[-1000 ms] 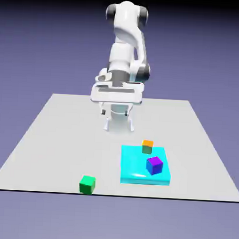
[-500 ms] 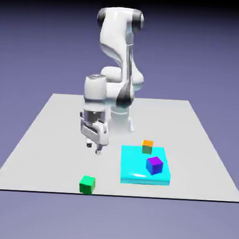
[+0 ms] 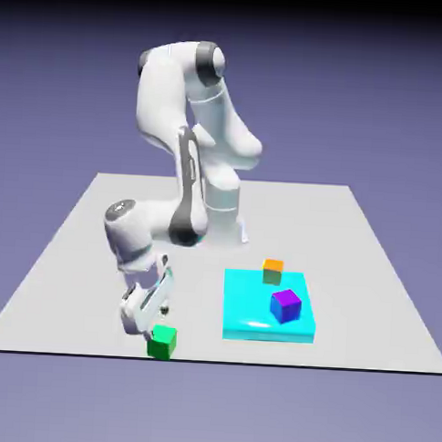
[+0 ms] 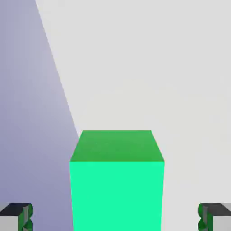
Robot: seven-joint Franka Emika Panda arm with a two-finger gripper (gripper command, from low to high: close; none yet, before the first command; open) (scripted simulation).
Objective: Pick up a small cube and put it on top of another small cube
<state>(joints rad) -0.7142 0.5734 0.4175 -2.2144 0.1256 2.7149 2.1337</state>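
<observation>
The small green cube (image 3: pixel 163 341) sits on the grey table near its front edge, toward the exterior view's left. My gripper (image 3: pixel 154 320) has come down right over it, tilted, with its jaws open. In the hand view the green cube (image 4: pixel 116 180) fills the lower middle, between my two grey fingertips (image 4: pixel 18 215), which stand wide apart and clear of its sides. The purple cube with blue sides (image 3: pixel 285 306) rests on the cyan slab (image 3: pixel 247 319), to the exterior view's right of the green cube.
An orange-topped cube with teal sides (image 3: pixel 273 269) stands at the slab's far edge. The table's front edge (image 3: pixel 72 352) runs just past the green cube. In the hand view the table's edge cuts diagonally at the left, with backdrop (image 4: pixel 27 90) beyond.
The arm has swung down and toward the exterior view's left, from high near the base to just above the green cube. The jaws stayed open. No cube has moved.
</observation>
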